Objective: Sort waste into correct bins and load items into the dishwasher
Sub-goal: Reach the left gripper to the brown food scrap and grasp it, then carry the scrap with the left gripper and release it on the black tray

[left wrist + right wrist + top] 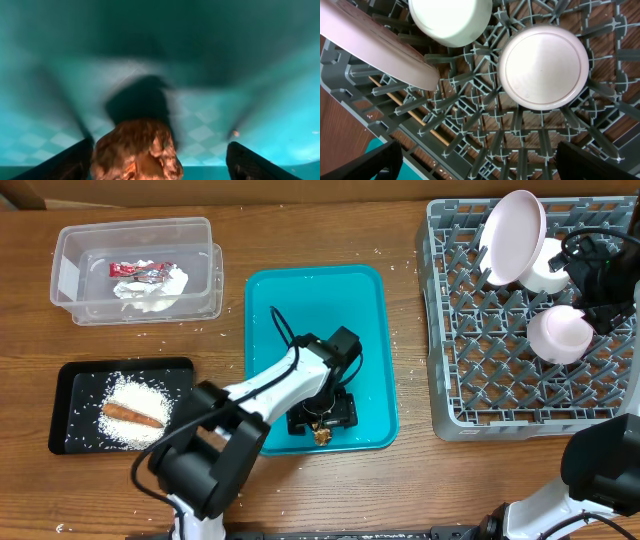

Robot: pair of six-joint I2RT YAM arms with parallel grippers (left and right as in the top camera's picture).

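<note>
A small brown food lump (137,152) lies at the near edge of the teal tray (365,310). My left gripper (160,150) is open around it; the left finger (70,162) is against the lump and the right finger (252,162) stands clear of it. In the overhead view the lump (322,436) shows just below that gripper (322,420). My right gripper (477,150) hangs open and empty over the grey dish rack (450,330). The rack holds a round plate (515,235), a white cup (548,275) and a pink bowl (558,333).
At the back left, a clear tub (70,270) holds a red-and-silver wrapper (137,271) and white napkins (160,290). A black tray (70,395) at the front left carries rice (140,395) and a sausage stick (132,415). A thin wooden stick (405,107) lies under the rack.
</note>
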